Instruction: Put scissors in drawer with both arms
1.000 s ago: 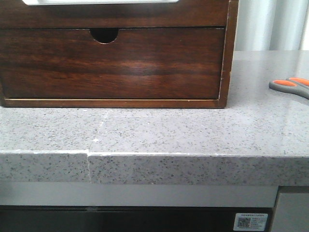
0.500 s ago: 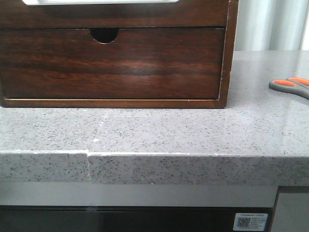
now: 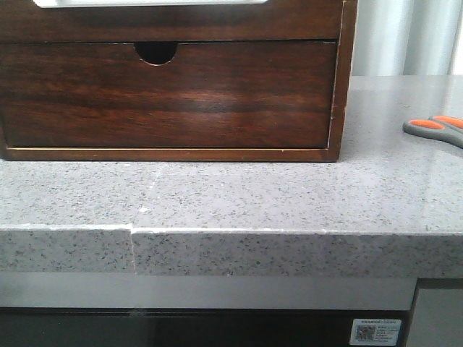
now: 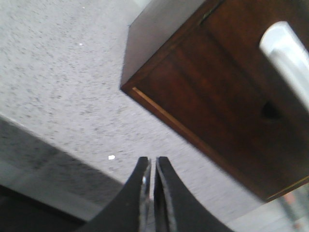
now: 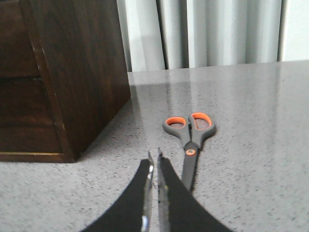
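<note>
The scissors [image 3: 434, 129], grey handles with orange inserts, lie closed on the grey counter to the right of the wooden box. In the right wrist view the scissors [image 5: 189, 135] lie just beyond and beside my right gripper [image 5: 154, 157], which is shut and empty. The drawer [image 3: 181, 22] is the plain upper front with a white strip along its top edge, above the notched front. It also shows in the left wrist view [image 4: 241, 58]. My left gripper [image 4: 152, 162] is shut and empty over the counter's front edge, near the box's left corner. Neither gripper shows in the front view.
The wooden box [image 3: 340, 87] stands on the speckled counter [image 3: 239, 195], with a lower notched drawer front [image 3: 155, 52]. The counter's front edge [image 3: 239, 231] drops off to a cabinet below. Pale curtains [image 5: 207, 34] hang behind the counter.
</note>
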`<state>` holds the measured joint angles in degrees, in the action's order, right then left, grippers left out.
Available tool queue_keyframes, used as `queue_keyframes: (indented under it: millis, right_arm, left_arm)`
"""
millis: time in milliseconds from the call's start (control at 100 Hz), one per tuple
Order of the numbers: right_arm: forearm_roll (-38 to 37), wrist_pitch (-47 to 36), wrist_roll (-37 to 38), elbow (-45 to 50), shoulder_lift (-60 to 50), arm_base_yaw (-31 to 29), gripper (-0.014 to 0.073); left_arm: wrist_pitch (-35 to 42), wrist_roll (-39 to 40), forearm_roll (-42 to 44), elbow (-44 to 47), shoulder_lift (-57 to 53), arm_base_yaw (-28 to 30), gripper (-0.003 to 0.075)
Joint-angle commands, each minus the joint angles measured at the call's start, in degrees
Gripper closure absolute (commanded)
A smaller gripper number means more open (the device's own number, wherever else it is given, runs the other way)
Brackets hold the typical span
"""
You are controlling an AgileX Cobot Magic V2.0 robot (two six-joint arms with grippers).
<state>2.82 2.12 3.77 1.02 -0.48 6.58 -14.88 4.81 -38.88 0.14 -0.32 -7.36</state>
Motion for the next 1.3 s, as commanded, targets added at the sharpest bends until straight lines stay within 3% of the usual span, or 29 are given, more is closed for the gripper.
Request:
queue_keyframes:
  millis: [0,160,370,570,640,760,820,890,1140,1290]
  right_arm:
    - [6.65,-6.37,-0.08,0.43,-1.11,-0.32,0.0626]
    - [17.34,-7.92,-0.08,-1.27,-1.11,-0.32,0.0643]
    - [17.45,-0.57,-0.08,-8.80,0.06,-0.32,0.0645]
    - [17.45,6.50,-0.08,-16.07,6.94,-0.32,0.0611]
    - [17.45,8.72,-0.08,-18.35,9.47,-0.32,0.0533]
    - [18.52,14.64,-0.08,-22.00,13.36,-0.32,0.0286]
    - [19.27,17.03,-0.08,-23.48,15.02,-0.32,0.0148]
    - [19.41,18.25,-0.08,-24.31,16.59,-0.32,0.0073]
    - [19.87,18.72,-0.08,-24.31,19.08,-0.32,0.0071]
    - [19.87,18.85,-0.08,-24.31,19.20,-0.32,0.0071]
  left_arm:
    - [5.09,0.43,-9.01,1.28,-1.77,0.17,0.0739]
    - [4.60,0.43,-9.76,-0.44,-1.67,0.04,0.0739]
    - [-2.07,0.43,-1.59,-8.52,2.44,0.04,0.0739]
    - [-8.34,0.43,4.29,-17.85,13.14,0.04,0.0725]
    - [-10.66,0.28,4.29,-20.66,17.32,0.04,0.0634]
    - [-14.12,-2.59,2.00,-25.17,23.96,0.04,0.0325]
    - [-14.98,-2.59,-1.40,-27.21,27.15,0.04,0.0213]
    - [-15.47,-3.09,-7.63,-29.23,30.40,0.04,0.0194]
    - [-16.79,-21.32,-45.76,-33.35,41.91,0.04,0.0300]
    - [-19.56,-28.00,-56.76,-34.70,49.46,0.04,0.0303]
